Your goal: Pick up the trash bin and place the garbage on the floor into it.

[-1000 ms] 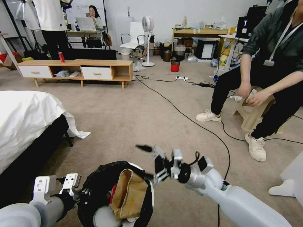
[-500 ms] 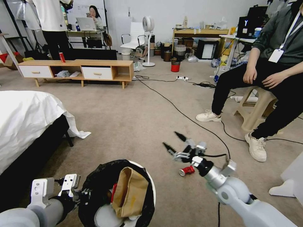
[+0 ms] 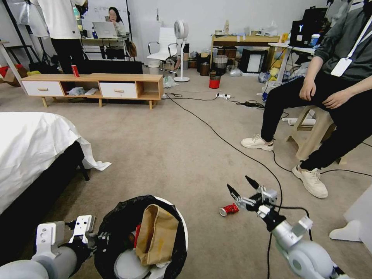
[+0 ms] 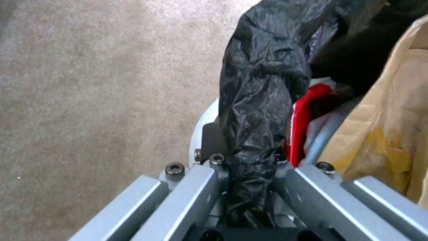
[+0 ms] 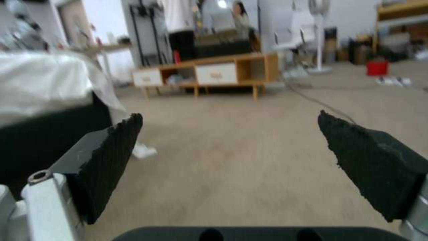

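Observation:
The trash bin (image 3: 116, 221), white with a black bag over its rim, hangs low at the front. My left gripper (image 3: 97, 238) is shut on its rim. The left wrist view shows the left gripper (image 4: 247, 164) pinching the bagged rim (image 4: 263, 100). Inside the bin stand a brown paper bag (image 3: 157, 234) and a red packet (image 3: 136, 234). A crushed red can (image 3: 229, 209) lies on the carpet floor (image 3: 162, 155) to the bin's right. My right gripper (image 3: 240, 184) hovers open just above and right of that can, with nothing between its fingers (image 5: 111, 157).
A bed with a white sheet (image 3: 31, 147) fills the left. A black cable (image 3: 232, 147) crosses the carpet toward my right arm. A seated person's feet (image 3: 314, 180) and stool are at the right. Far back stand a low wooden cabinet (image 3: 93, 87) and a small red bin (image 3: 214, 82).
My right arm swung from over the bin to the right and down toward the floor, uncovering the crushed red can. My left gripper kept its hold on the rim.

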